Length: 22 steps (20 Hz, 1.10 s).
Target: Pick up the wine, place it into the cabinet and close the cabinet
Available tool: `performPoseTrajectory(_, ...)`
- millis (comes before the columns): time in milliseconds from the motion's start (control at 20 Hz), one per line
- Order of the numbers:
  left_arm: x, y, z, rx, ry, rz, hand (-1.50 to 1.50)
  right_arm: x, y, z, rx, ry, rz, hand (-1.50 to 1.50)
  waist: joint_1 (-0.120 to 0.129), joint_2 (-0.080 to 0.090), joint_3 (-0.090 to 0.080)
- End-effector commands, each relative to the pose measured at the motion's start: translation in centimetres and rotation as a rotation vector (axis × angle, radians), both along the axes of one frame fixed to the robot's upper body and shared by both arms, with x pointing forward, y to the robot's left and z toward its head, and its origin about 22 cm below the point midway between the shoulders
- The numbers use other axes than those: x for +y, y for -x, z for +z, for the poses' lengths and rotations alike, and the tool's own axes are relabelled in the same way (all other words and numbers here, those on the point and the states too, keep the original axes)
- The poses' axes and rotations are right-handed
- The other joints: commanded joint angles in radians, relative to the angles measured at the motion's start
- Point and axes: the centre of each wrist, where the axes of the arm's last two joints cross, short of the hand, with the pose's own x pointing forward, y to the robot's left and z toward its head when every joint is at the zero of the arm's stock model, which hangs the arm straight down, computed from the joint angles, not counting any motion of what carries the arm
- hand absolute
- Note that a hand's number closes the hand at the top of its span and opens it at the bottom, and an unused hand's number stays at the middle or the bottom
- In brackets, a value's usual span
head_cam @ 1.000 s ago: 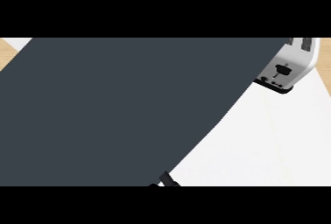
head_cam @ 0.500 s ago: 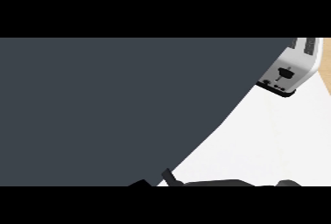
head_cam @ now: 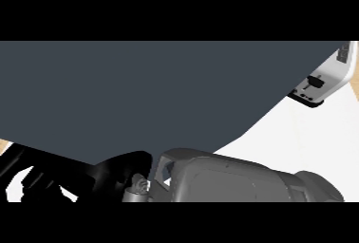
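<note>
A large dark grey cabinet door (head_cam: 140, 95) fills most of the head view and hides whatever lies behind it. No wine bottle shows anywhere. My right forearm (head_cam: 231, 180) comes in from the lower right, and its black hand (head_cam: 112, 173) sits at the door's lower edge. Its fingers (head_cam: 35, 175) are bent, curling at the left, partly under the door, with nothing held in them. My left hand does not show.
A white toaster (head_cam: 324, 78) with a black lever stands at the right edge on the white counter (head_cam: 308, 137). A sliver of light wood (head_cam: 5, 144) shows at the far left below the door.
The dark door now reaches a little further right. My right forearm and hand have risen in from the bottom edge. The toaster sits further right.
</note>
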Motion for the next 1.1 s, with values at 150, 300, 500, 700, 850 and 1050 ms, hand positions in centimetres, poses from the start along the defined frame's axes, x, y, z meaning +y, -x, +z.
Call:
performPoseTrajectory(150,1.2,0.0,0.1,0.027,0.006,0.023,-1.5,-1.8,-8.4,0.3,0.051,-0.108,-0.203,1.5,-0.039,0.023,0.022)
performPoseTrajectory(300,1.9,-0.1,0.2,0.014,-0.003,0.04,-1.5,-3.4,-11.1,0.4,0.017,-0.123,-0.292,1.5,-0.05,0.025,0.023)
performPoseTrajectory(500,2.2,-0.3,0.4,0.021,0.005,0.045,-1.5,-5.2,-13.9,0.1,-0.01,-0.164,-0.407,1.5,-0.069,0.03,0.023)
performPoseTrajectory(700,1.6,0.0,1.0,0.016,-0.006,-0.006,-1.5,-6.3,-16.2,-1.1,-0.003,-0.158,-0.485,1.5,-0.056,0.026,0.024)
performPoseTrajectory(850,0.7,-0.3,1.4,0.008,0.019,-0.046,-1.5,-7.3,-17.6,-2.6,-0.003,-0.151,-0.5,1.5,-0.066,0.033,0.025)
performPoseTrajectory(1050,0.4,-0.6,1.7,0.002,0.046,-0.054,-1.5,-8.8,-18.5,-2.4,-0.016,-0.2,-0.563,1.5,-0.091,0.036,0.025)
